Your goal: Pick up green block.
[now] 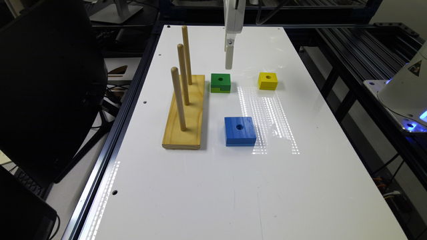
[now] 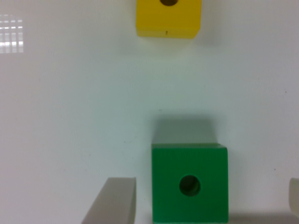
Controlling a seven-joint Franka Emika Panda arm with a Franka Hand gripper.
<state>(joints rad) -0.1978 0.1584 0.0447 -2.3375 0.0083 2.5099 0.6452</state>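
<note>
1. Green block (image 1: 220,82) sits on the tabletop (image 1: 213,186), between the wooden peg stand (image 1: 184,113) and the yellow block (image 1: 268,80).
2. Pincer (image 2: 201,200) is spread apart, hanging above the block; one finger (image 2: 114,203) flanks each side.
3. Block looks rigid, light, smooth-painted; you should clamp its flat opposite side faces, square and mid-height.

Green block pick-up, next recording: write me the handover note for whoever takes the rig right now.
Gripper: jaws open, one on each side of the green block, above the table and holding nothing.
Green block: flat on the white table, hole up, beside the peg board on the exterior view's right.
Yellow block sits further to the exterior view's right; blue block lies nearer the camera. Both are apart from the green one.
Done: gripper lined up over the block.
Left: descend, close, lift.
</note>
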